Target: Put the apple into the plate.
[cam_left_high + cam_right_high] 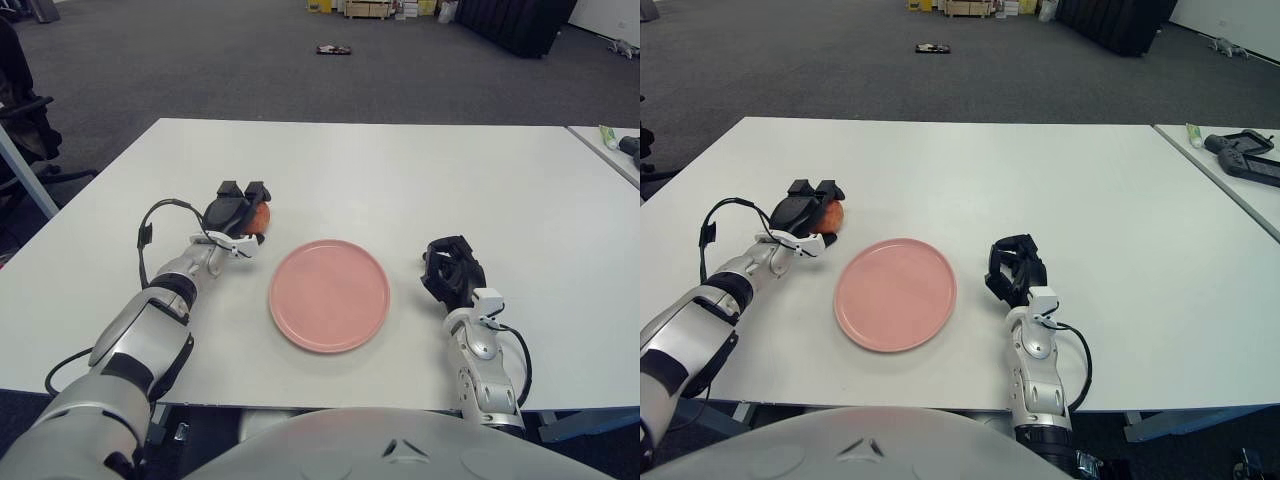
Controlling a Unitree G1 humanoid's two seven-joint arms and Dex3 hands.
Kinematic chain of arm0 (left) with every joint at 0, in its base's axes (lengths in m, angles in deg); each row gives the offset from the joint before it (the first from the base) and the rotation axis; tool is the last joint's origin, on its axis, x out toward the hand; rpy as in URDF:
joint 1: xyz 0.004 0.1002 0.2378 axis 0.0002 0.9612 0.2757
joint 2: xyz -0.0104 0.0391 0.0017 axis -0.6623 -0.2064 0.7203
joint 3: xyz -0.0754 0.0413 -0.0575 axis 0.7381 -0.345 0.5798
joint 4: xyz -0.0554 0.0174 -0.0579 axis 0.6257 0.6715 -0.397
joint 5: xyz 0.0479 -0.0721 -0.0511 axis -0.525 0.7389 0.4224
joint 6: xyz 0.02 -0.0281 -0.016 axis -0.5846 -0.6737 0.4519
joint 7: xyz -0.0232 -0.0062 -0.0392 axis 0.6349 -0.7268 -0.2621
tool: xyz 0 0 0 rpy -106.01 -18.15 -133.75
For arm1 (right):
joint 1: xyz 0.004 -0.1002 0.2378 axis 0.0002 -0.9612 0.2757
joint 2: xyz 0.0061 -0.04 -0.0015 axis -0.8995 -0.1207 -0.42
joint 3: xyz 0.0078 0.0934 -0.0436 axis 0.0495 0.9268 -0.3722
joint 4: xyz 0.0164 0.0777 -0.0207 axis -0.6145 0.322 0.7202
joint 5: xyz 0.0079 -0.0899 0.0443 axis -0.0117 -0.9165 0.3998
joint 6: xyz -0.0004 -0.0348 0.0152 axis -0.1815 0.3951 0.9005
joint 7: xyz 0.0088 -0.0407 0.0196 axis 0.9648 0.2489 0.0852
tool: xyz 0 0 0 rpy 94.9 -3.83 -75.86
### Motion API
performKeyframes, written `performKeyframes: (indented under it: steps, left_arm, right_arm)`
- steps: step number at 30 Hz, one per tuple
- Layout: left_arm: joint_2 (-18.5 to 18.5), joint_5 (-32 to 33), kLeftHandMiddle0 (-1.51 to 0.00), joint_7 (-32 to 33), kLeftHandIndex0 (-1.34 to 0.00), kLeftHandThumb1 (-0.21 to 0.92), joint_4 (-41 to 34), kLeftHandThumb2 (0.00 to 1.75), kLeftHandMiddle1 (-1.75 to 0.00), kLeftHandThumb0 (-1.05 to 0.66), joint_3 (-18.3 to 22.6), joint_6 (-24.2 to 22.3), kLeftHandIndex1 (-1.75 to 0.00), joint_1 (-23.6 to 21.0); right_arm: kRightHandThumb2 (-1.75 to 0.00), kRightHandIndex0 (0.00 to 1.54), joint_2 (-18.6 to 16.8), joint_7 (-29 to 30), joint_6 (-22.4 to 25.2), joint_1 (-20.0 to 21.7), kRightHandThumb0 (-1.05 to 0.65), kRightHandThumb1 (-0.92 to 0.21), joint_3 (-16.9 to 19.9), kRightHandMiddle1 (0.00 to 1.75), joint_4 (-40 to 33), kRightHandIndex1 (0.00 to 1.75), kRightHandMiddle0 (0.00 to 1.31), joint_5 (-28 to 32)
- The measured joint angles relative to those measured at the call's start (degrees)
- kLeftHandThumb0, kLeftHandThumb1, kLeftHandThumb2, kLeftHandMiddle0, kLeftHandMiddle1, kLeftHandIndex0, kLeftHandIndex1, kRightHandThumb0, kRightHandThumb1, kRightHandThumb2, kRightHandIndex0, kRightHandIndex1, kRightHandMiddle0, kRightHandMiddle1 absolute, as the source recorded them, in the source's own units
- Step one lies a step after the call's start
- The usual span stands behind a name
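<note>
White table (400,180) carrying a plain pink plate (329,295); an orange-red apple (261,215) is enclosed by the black left hand (235,212). The right hand (452,270) is black; forearms are silver-grey.
</note>
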Motion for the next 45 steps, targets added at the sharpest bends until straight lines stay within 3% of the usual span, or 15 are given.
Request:
performKeyframes:
  steps: [25, 45]
  left_arm:
    - [-0.57, 0.82, -1.31, 0.08, -0.69, 0.22, -1.31, 1.44, -1.75, -0.51, 1.23, 1.51, -1.75, 1.34]
    - [-4.20, 1.10, -1.29, 0.28, -0.68, 0.23, -13.85, 1.43, -1.75, -0.50, 4.83, 3.47, -1.75, 5.15]
  right_arm:
    - [-0.88, 0.53, 0.02, -0.39, -1.05, 0.22, -0.38, -0.67, 0.74, 1.75, 0.87, 1.41, 0.34, 0.06]
    - [-0.86, 0.53, 0.03, -0.79, -1.24, 0.52, -0.38, -0.68, 0.76, 1.75, 1.26, 1.42, 0.34, 0.01]
